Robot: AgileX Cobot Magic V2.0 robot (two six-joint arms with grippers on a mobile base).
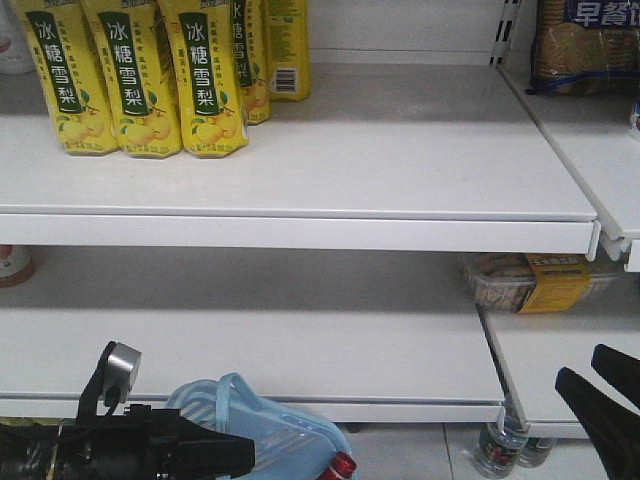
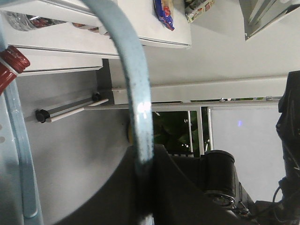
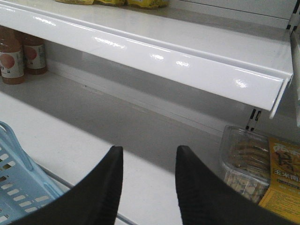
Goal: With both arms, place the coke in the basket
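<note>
Left gripper (image 1: 225,455), at about 7 o'clock in the front-facing view, sits against the light blue basket (image 1: 285,435), with a small silver-grey cylinder (image 1: 123,362) on a bracket above the arm; whether its jaws are closed cannot be told from here. Just at 6 o'clock the red cap of the coke (image 1: 343,466) pokes up at the basket's right edge, so the bottle stands inside or right against the basket. The right gripper (image 1: 600,385) shows at 4 o'clock, apart from the basket. Yellow pear-drink bottles (image 1: 130,80) fill the upper shelf (image 1: 300,215) at 11 o'clock. Seen from the left wrist, a basket handle (image 2: 136,93) runs from 12 o'clock down to 6 o'clock, where it passes between the dark jaws, pinched there. The coke cap (image 2: 13,61) appears at 9 o'clock beside the basket rim (image 2: 21,154). Seen from the right wrist, both black fingers (image 3: 105,187) stand spread with bare shelf between them, holding nothing. The basket corner (image 3: 18,183) lies at 8 o'clock, and a clear box of biscuits (image 3: 255,168) at 4 o'clock.
</note>
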